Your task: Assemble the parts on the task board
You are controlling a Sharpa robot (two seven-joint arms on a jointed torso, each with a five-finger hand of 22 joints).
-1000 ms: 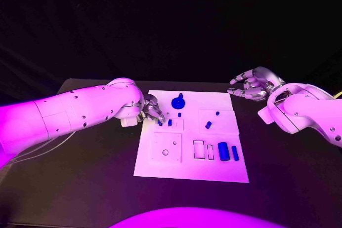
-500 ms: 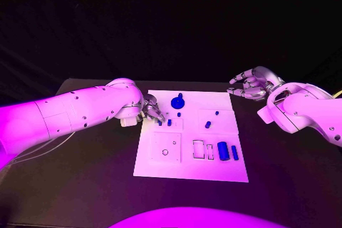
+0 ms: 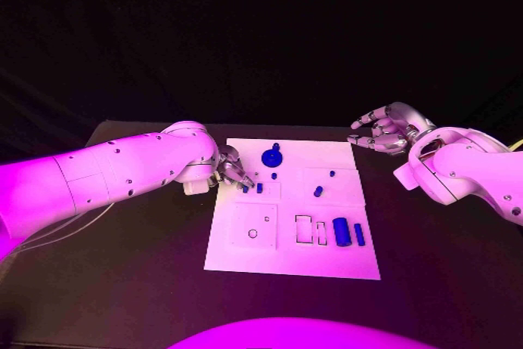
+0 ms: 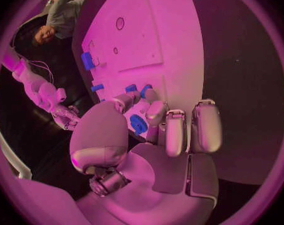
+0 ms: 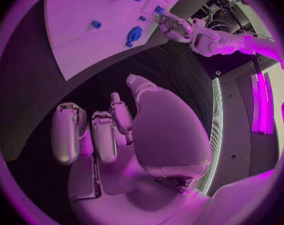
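Note:
The white task board (image 3: 292, 260) lies in the middle of the black table. My left hand (image 3: 231, 171) is at its far left edge, fingers pointing down at the board. The thumb and a finger (image 4: 157, 112) pinch no blue part. Two short blue parts (image 3: 259, 187) stand just past the fingertips. A round keyed blue part (image 3: 271, 154), a tiny one (image 3: 273, 175), a peg (image 3: 318, 190), a cylinder (image 3: 342, 230) and a bar (image 3: 360, 234) sit elsewhere on the board. My right hand (image 3: 384, 130) hovers past the far right corner, fingers loosely apart, holding nothing.
A square inset with a round hole (image 3: 253, 233) and two rectangular slots (image 3: 304, 228) mark the near half of the board. Bare black table (image 3: 131, 273) surrounds the board on all sides. My right arm (image 3: 468, 175) crosses the table's right side.
My left hand's fingers have shifted very slightly at the board's left edge. The right hand and the parts on the board have stayed put.

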